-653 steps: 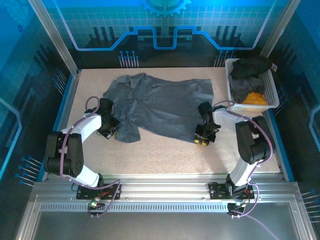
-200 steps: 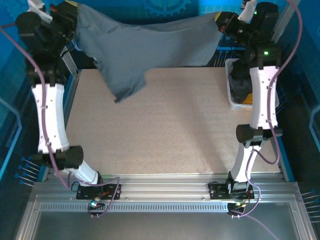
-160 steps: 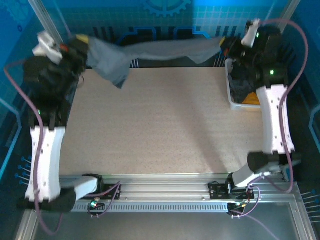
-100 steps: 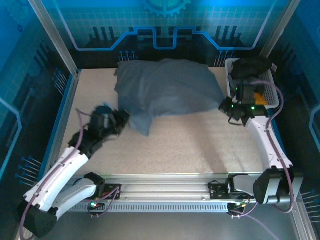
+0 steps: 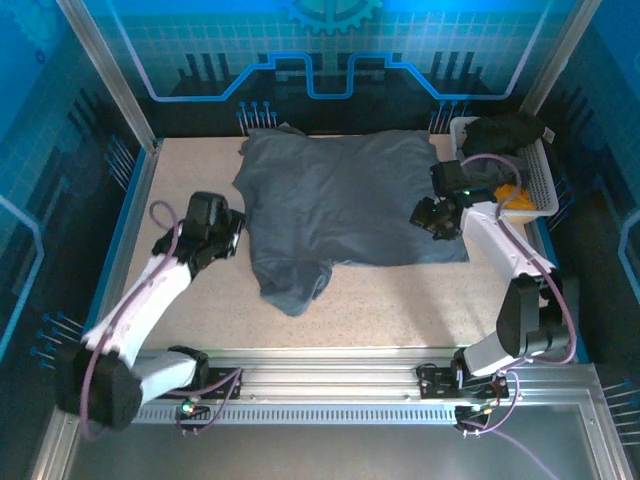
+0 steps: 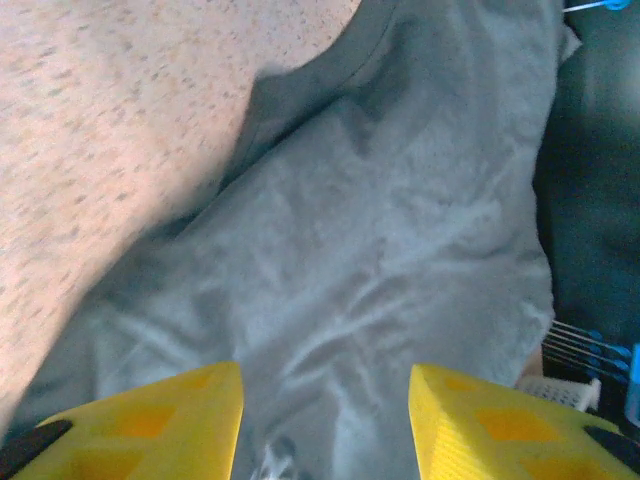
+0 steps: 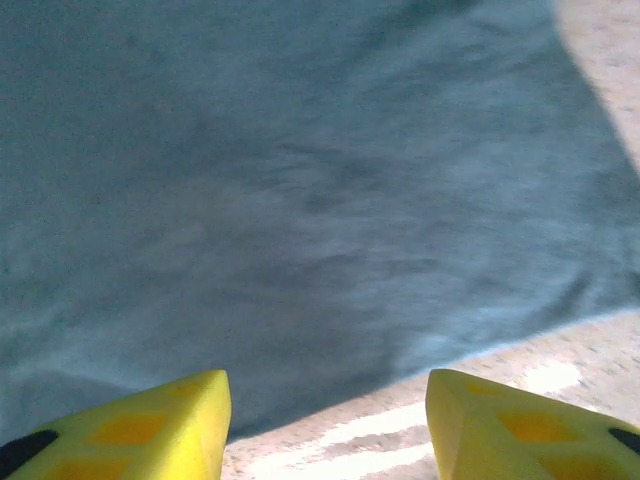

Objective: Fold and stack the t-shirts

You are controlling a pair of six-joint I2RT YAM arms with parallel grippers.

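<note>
The large dark slate-grey t-shirt (image 5: 340,195) lies spread on the table, its near left part bunched into a fold (image 5: 290,280). My left gripper (image 5: 230,235) sits at the shirt's left edge, low over the cloth. In the left wrist view that gripper (image 6: 325,420) is open, with the grey shirt (image 6: 400,250) under the gap. My right gripper (image 5: 430,215) is at the shirt's right edge. In the right wrist view it (image 7: 325,425) is open over the hem of the shirt (image 7: 300,180) and bare table (image 7: 400,445).
A white lattice basket (image 5: 548,185) stands at the back right, holding a black shirt (image 5: 505,130), a lighter grey one (image 5: 488,172) and an orange-yellow one (image 5: 515,193). Bare speckled table (image 5: 400,300) lies in front of the shirt. Metal frame posts flank the back corners.
The shirt, held aloft between both grippers a second ago, has been swung down and now lies spread on the table. Both grippers have let go and sit low at its sides.
</note>
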